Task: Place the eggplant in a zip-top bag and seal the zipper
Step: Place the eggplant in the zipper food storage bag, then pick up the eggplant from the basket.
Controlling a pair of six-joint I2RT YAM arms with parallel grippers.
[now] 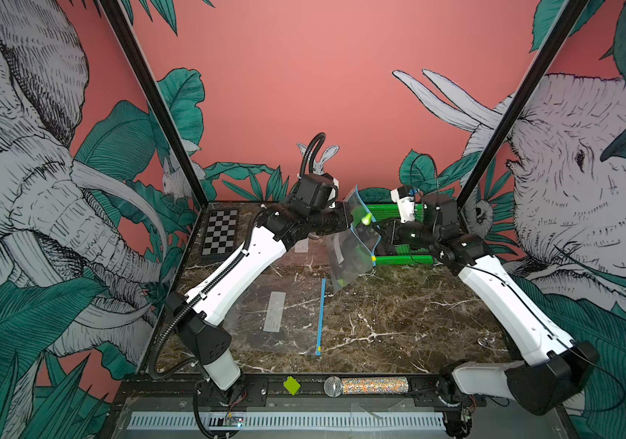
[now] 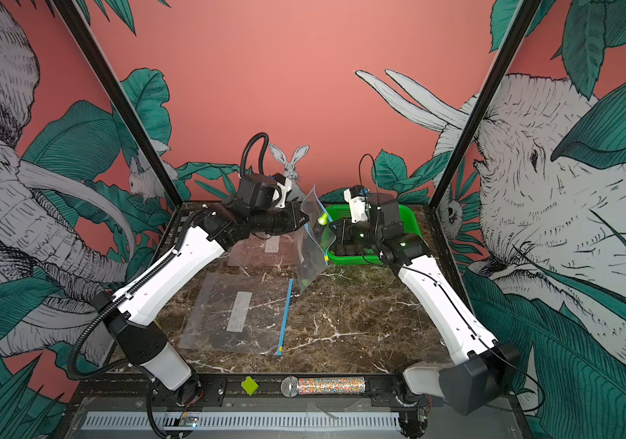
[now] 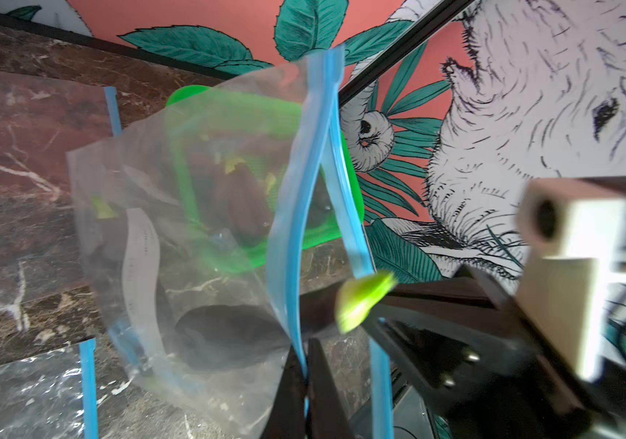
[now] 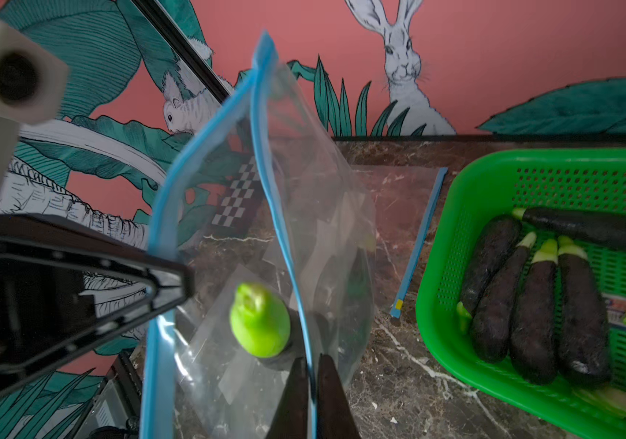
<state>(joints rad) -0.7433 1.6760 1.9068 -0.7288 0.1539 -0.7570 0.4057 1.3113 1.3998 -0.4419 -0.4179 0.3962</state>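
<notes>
Above the desk (image 1: 380, 323) hangs the zip-top bag (image 1: 349, 247), mouth agape: left jaws clamped on one zipper lip, right jaws on the other. The eggplant (image 4: 260, 319) sits inside, between them, long axis downward and stem at the mouth. Basket (image 4: 452, 247) beyond.

so the bag (image 4: 323, 171) is thin clear plastic film, shiny and crinkly, with a smoother blue plastic zipper (image 3: 285, 235). eggplant (image 4: 260, 321) is waxy green at the top end, skin below looks dark and pretty matt. basket (image 4: 532, 159) is glossy green plastic, punched full of holes. table (image 1: 399, 323) looks like polished brown marble with white veins. arm shells (image 1: 227, 281) are smooth white plastic with matt black joints (image 1: 210, 344), mic (image 1: 333, 385) head is silvery metal mesh
</notes>
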